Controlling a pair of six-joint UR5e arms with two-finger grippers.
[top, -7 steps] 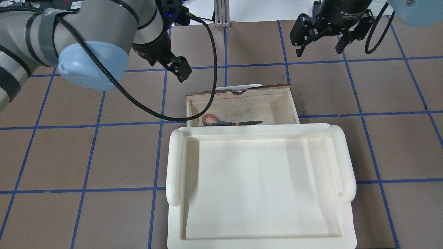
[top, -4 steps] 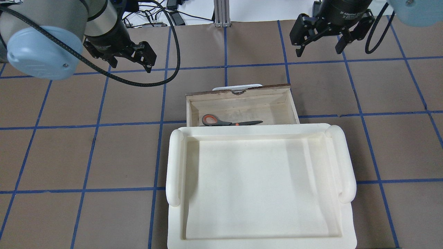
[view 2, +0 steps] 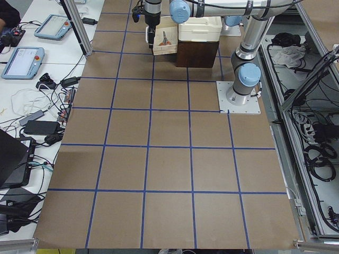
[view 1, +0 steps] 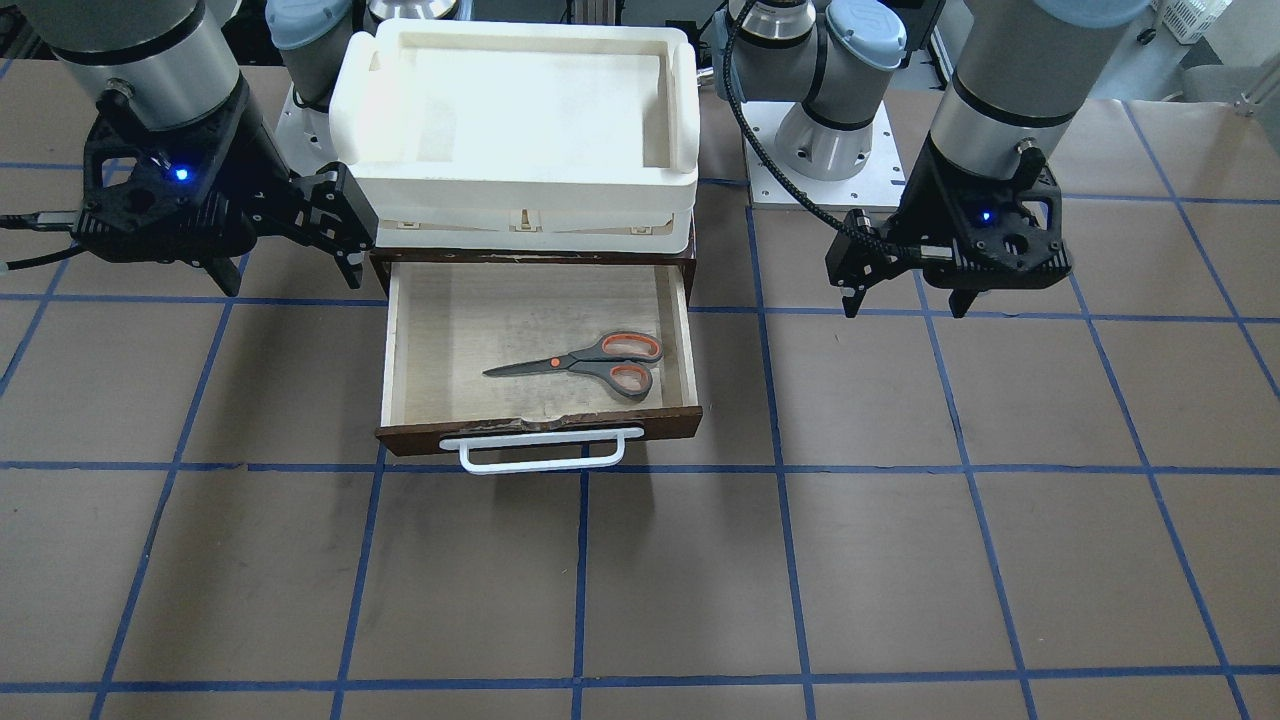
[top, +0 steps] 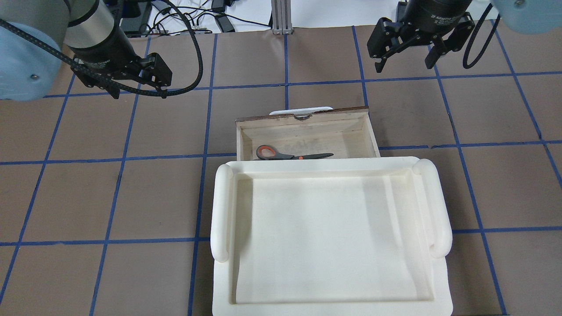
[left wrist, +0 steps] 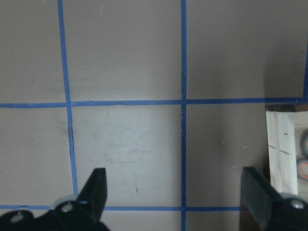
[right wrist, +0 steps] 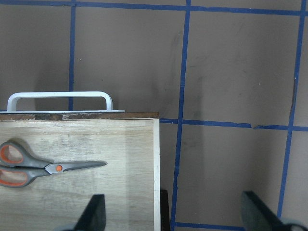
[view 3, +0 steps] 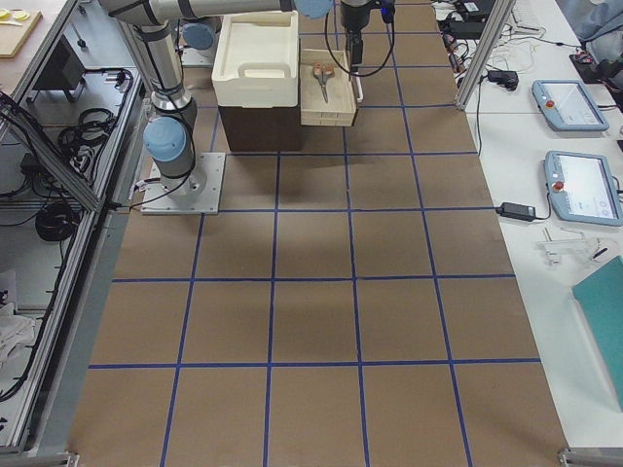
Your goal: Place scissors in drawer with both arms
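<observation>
scissors in drawer (under tray)

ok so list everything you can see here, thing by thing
small scissors with orange-red inner loops: one, grey and orange-red, lying flat inside the drawer
shallow dark-brown wooden drawer: one, pale plywood inside, pulled open, white bar handle on its front
cream-white plastic tray: one, on top of the cabinet
dark-brown cabinet: one, under the tray
brown table with blue tape grid: one
tablet-like control pads: two, grey with blue screens, on the white side bench
left gripper: one, black, open, over bare table, apart from the drawer
right gripper: one, black, open, apart from the drawer
</observation>
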